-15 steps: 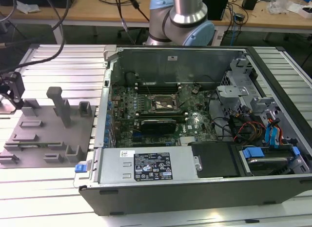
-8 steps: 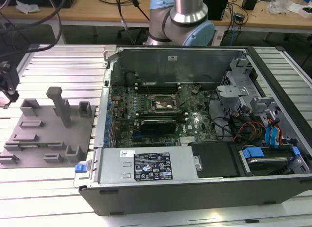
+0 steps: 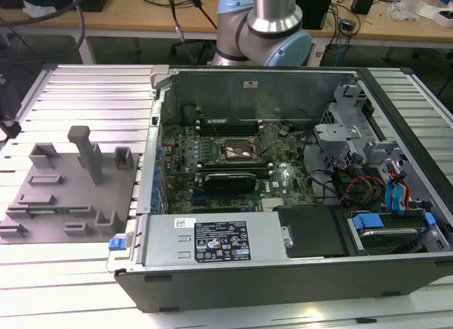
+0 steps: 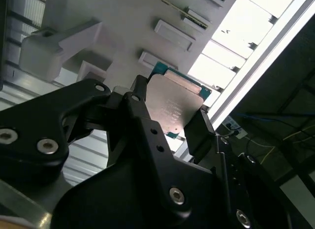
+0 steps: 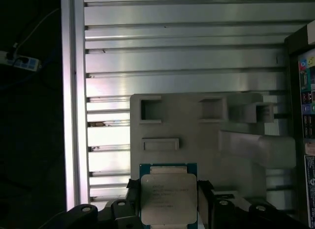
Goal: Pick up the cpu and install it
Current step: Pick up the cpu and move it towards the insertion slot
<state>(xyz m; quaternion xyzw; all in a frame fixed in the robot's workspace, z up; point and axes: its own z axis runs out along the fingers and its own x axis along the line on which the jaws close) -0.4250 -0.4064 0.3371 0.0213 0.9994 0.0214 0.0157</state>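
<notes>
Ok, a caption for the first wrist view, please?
The gripper holds the cpu over the grey plastic tray.

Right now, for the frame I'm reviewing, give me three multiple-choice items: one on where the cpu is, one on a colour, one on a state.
1. Where is the cpu?
A. Seated in a socket.
B. Between the fingers of the gripper, over the grey tray.
C. On a wooden bench.

2. What colour borders the cpu's silver top?
A. Red.
B. Teal-green.
C. Yellow.

3. How is the computer case?
A. Open, with the motherboard exposed.
B. Closed by a side panel.
C. Covered with a cloth.

Answers:
1. B, both wrist views show a finger against each of two opposite cpu edges, with the tray behind.
2. B, a teal-green strip shows along the chip's edge.
3. A, the exterior view looks straight into the case.
</notes>
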